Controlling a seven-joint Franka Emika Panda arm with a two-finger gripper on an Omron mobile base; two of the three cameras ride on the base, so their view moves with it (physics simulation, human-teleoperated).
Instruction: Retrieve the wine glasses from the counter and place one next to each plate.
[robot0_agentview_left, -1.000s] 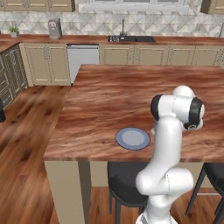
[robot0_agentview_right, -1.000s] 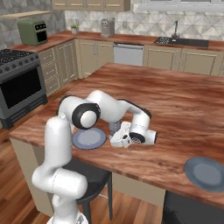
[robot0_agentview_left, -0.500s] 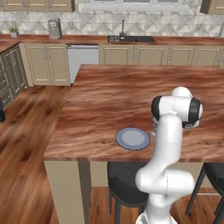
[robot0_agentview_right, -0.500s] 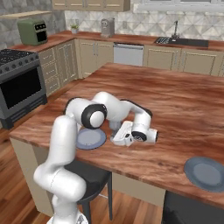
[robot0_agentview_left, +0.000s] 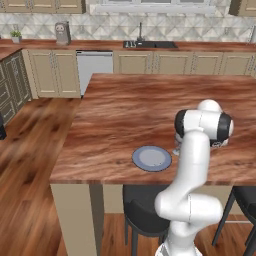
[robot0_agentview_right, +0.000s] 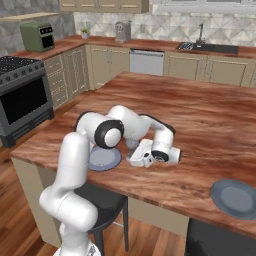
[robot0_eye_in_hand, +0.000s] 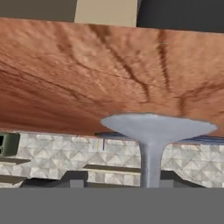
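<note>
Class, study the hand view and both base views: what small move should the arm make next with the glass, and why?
Probably just back away. In the hand view the wine glass has its foot meeting the island top, and the right base view puts it beside the plate. The fingers are already open.

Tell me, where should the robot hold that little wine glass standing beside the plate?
By the thin stem, from the side. The wine glass stands upright by the plate; its stem is slim enough for two fingers, unlike the rounded bowl.

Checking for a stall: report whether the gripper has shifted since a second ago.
Yes. The gripper sits slightly farther right of the plate, wider gap.
</note>
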